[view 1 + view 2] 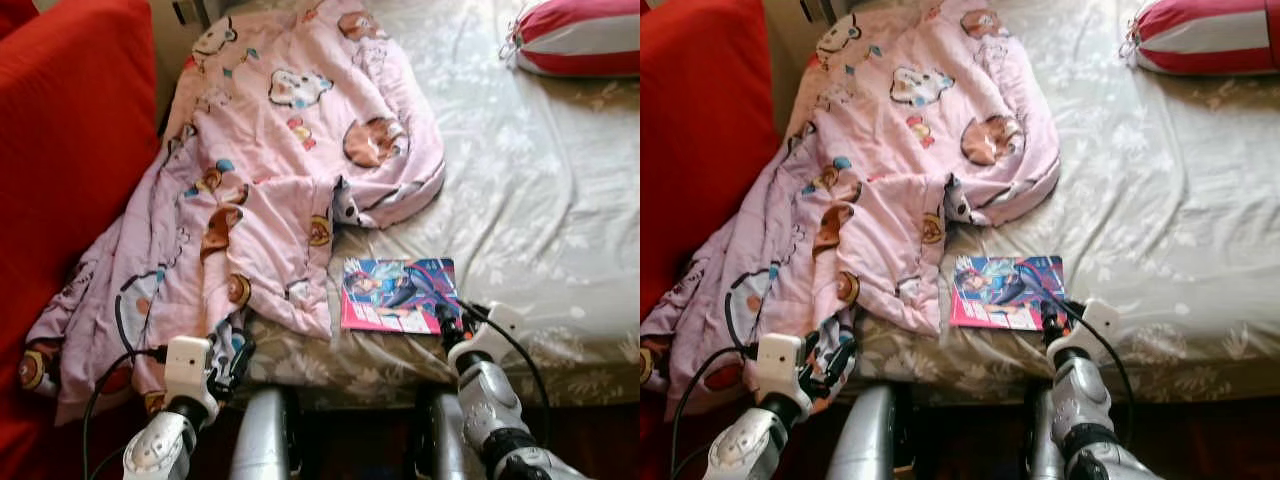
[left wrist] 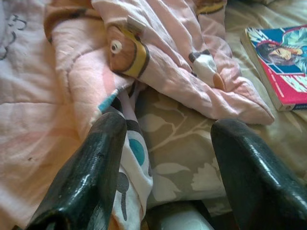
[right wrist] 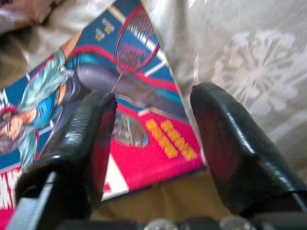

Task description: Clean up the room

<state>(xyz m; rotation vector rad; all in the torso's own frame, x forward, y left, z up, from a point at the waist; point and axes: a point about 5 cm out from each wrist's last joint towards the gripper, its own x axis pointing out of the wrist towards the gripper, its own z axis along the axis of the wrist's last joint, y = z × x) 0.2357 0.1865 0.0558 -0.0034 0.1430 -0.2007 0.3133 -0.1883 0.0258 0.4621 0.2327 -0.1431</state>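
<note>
bed (image 1: 560, 250) under a pale floral sheet, seen from its near edge. quilt (image 1: 270, 190), pink with cartoon animals, heaped over the left half of the bed, its lower end trailing off the near edge beside a red sofa (image 1: 70, 150). book (image 1: 398, 295) with a bright blue and pink cover, flat on the sheet close to the near edge, just right of the quilt's lowest fold and touching or nearly touching it. pillow (image 1: 580, 38), red and white striped, far back at the right, well apart from the book.

left gripper (image 2: 163, 167) low at the bed's near edge, at the quilt's hanging hem; fingers (image 2: 86, 177) spread apart, nothing between them but sheet and a fold of printed cloth lying against the inner side of one finger. no grip on the cloth.

right gripper (image 3: 153, 143) at the book's near right corner, fingers (image 3: 230, 153) parted, one over the cover and the other over the sheet just beside the book's edge. straddling that corner, not clamped on it; whether the tips touch the cover, cannot tell.

silver forearms and cables in the foreground of the head views, with two rounded grey parts between them at the bottom edge.
</note>
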